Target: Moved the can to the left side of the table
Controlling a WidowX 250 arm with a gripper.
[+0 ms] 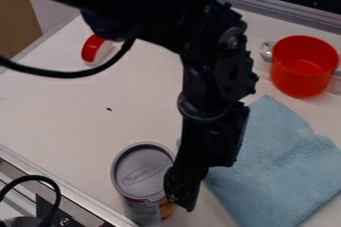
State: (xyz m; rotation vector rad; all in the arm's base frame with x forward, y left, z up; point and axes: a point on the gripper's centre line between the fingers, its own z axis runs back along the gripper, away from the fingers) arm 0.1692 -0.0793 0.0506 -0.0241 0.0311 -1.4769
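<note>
Camera view: my pincer (180, 193) hangs beside the can (141, 172)
Grip: I cannot tell
Cloth (279, 166): blue, on my worktop (67, 106)

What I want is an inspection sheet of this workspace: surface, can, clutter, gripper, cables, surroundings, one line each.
Surface: white table, a small dark speck on it.
Job's things: can upright near the table's lower-left edge, lid facing up.
Clutter: blue cloth lying wrinkled at right; red pot above it; red-and-white object at upper left.
Gripper: black gripper low at the can's right side, overlapping its rim in view; contact cannot be told.
Cables: black cable hanging in a curve at upper left; another looped at lower left.
Surroundings: metal rail along the far edge.
</note>
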